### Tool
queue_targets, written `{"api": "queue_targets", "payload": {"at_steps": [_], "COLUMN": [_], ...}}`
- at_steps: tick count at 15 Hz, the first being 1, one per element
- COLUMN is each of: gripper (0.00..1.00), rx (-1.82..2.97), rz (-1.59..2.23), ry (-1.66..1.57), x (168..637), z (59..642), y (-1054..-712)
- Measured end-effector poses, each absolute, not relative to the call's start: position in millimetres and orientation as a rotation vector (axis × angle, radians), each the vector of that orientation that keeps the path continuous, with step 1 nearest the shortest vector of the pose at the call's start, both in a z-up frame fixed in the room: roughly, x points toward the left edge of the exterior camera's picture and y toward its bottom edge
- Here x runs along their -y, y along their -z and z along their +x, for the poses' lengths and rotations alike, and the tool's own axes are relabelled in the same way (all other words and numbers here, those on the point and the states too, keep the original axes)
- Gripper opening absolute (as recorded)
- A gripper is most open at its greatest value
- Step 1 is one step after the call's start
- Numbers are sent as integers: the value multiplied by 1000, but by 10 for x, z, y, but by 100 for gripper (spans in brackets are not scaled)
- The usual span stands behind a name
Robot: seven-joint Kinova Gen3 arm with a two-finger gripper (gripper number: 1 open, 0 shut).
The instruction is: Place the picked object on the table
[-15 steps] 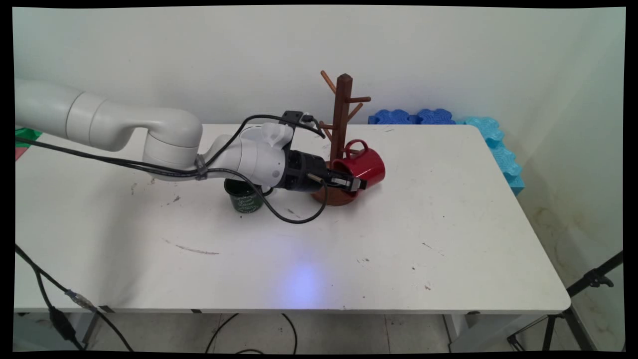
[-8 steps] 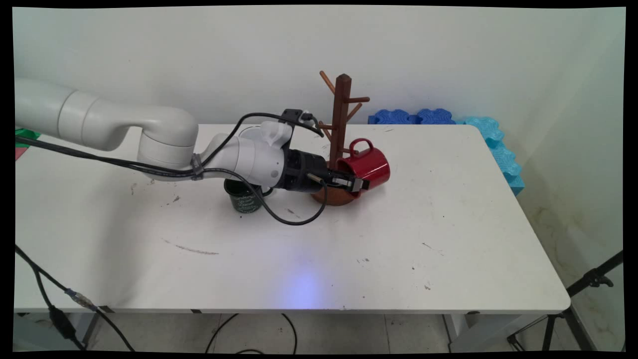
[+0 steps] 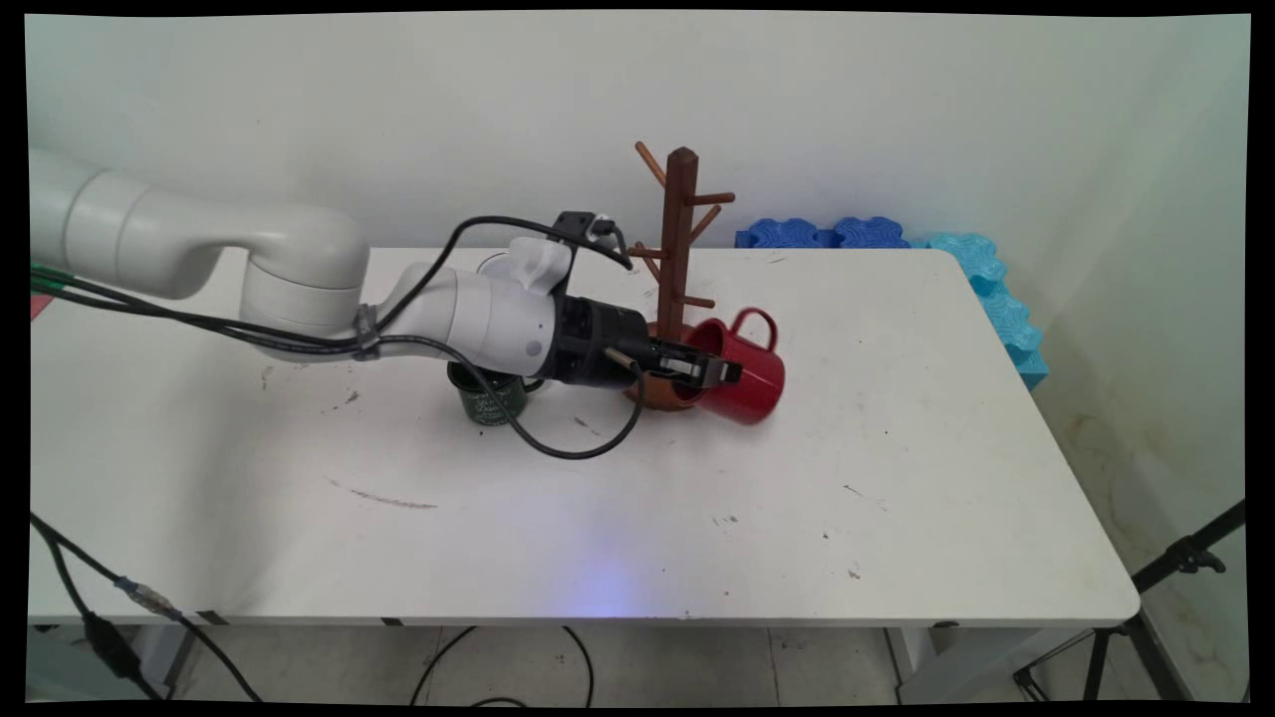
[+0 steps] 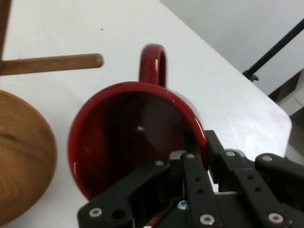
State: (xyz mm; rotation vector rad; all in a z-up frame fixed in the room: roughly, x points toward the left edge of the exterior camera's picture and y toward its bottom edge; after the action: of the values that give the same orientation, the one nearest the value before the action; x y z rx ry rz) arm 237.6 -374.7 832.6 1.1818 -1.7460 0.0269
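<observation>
Red glazed ceramic is what I have in the gripper (image 3: 719, 373): a glossy red mug (image 3: 745, 373), tipped on its side with its mouth toward the hand and its looped handle (image 3: 757, 324) pointing up. From my hand view, the mug's round opening faces the camera, dark and shiny inside, and the fingers (image 4: 190, 142) are clamped on the rim at its lower right, one inside the wall and the other outside it. So I read the gripper as closed on the mug's rim.

In the main view the mug sits low, at or just above the white table (image 3: 896, 448); I cannot tell whether its lower side touches. It lies just to the right of the mug tree (image 3: 677, 249), a turned post of dark brown wood with slim round pegs angling off it and a rounded wooden base (image 3: 652, 396) that the gripper partly covers. In the hand view one smooth peg (image 4: 57, 64) reaches toward the handle, apart from it, and the base bulges at the left.

Left of the base, under the arm's wrist, I see a small dark green mug (image 3: 488, 398) with pale lettering, standing upright. Black cables (image 3: 558, 448) loop from the arm down to the tabletop. At the table's far right edge lie blue foam pieces (image 3: 827, 233) with wavy interlocking edges, dark blue and then lighter blue.
</observation>
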Motion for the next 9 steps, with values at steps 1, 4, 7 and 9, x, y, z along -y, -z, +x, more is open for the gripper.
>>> {"api": "queue_targets", "payload": {"at_steps": [1,4,7,9], "gripper": [0,0,0,0], "rx": [1746,1745,1747,1751], "rz": [1177,1162,1146,1136], "ry": [-23,-13,-8,-7], "x": [3713,3620,3528,3477], "z": [2381,2407,2458,2499], "y": [-8359,-8453,-8540,-8590]}}
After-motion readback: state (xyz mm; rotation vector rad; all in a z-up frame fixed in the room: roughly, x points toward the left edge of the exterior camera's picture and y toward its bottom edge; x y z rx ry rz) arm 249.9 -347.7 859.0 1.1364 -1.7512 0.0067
